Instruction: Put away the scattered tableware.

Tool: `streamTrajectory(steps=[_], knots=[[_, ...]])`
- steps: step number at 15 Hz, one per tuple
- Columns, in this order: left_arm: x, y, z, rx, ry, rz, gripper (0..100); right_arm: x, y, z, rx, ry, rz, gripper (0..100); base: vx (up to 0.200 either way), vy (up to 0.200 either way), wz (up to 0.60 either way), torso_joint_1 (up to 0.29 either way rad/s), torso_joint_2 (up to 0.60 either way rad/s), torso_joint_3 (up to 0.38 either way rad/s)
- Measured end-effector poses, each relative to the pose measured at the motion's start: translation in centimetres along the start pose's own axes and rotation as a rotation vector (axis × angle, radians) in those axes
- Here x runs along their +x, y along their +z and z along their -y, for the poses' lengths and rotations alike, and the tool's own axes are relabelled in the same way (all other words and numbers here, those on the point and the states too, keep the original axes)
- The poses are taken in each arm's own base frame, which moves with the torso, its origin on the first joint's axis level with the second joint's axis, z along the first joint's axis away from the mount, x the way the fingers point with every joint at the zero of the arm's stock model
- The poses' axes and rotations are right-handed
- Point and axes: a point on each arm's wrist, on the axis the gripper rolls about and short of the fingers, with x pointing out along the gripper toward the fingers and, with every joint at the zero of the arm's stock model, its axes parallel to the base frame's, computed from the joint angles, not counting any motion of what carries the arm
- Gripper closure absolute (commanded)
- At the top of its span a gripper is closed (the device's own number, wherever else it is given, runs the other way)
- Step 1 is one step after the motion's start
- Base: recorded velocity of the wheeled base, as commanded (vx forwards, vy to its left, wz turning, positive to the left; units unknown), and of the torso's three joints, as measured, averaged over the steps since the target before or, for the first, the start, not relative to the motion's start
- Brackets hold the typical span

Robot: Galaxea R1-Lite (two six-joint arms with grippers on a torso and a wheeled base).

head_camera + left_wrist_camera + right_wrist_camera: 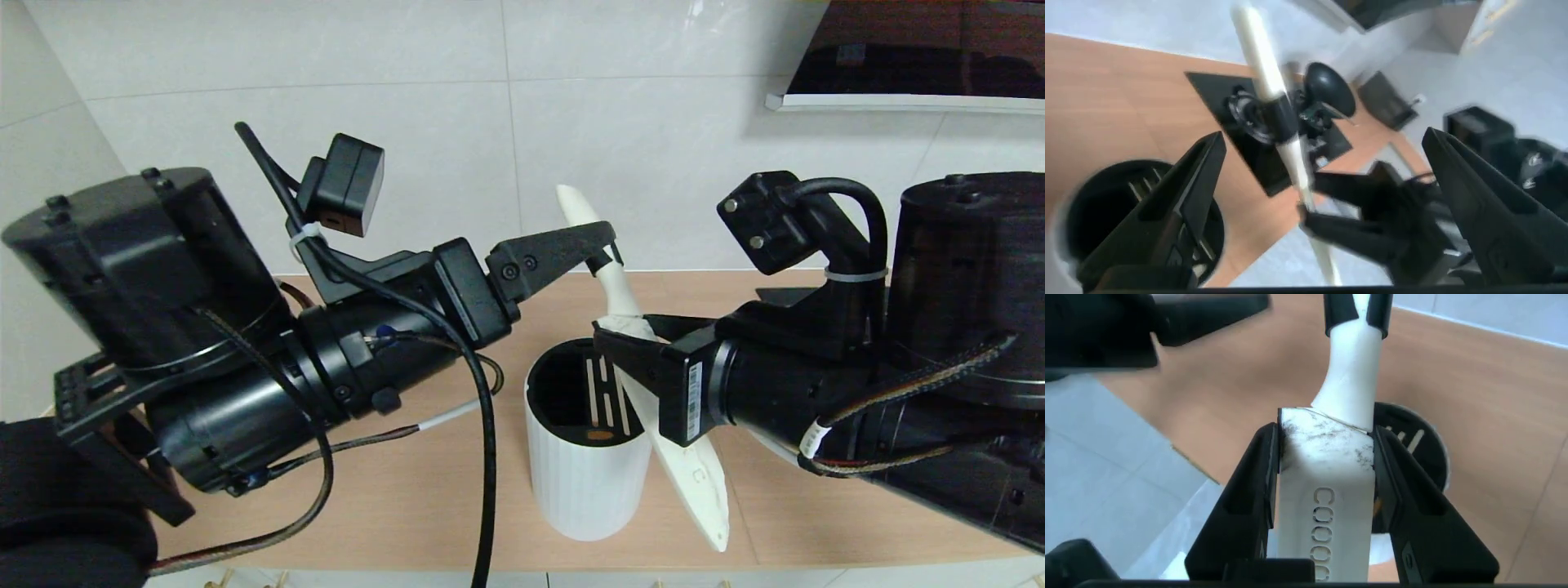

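Observation:
A white spatula (695,478) with a black band on its handle hangs tilted over the counter, blade down and handle up. My right gripper (633,359) is shut on it just above the blade, seen up close in the right wrist view as fingers (1259,482) clamping the white spatula (1351,367). My left gripper (600,245) stands open beside the upper handle; in the left wrist view its fingers (1200,175) spread wide with the spatula handle (1259,49) farther off between them. A white utensil holder (584,482) with a black inside stands right under the spatula.
The wooden counter (408,490) runs up to a white tiled wall (637,122). A dark range hood (914,57) hangs at the upper right. The counter's front edge lies close below the holder.

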Motion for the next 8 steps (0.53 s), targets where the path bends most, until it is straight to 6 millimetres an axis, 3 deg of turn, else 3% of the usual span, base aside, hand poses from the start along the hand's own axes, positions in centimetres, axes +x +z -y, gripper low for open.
streamTrajectory(steps=[4, 8], knots=[[0.9, -1.6, -0.9, 0.045, 0.032, -0.005, 0, 0.2, -0.4, -0.7, 0.007, 0.020, -0.013, 100, 0.000, 0.000, 0.00, 0.000, 0.00, 0.000], [1.5, -1.9, -1.1, 0.063, 0.027, 0.018, 0, 0.2, -0.4, -1.1, 0.014, 0.037, -0.001, 100, 0.000, 0.000, 0.00, 0.000, 0.00, 0.000]])
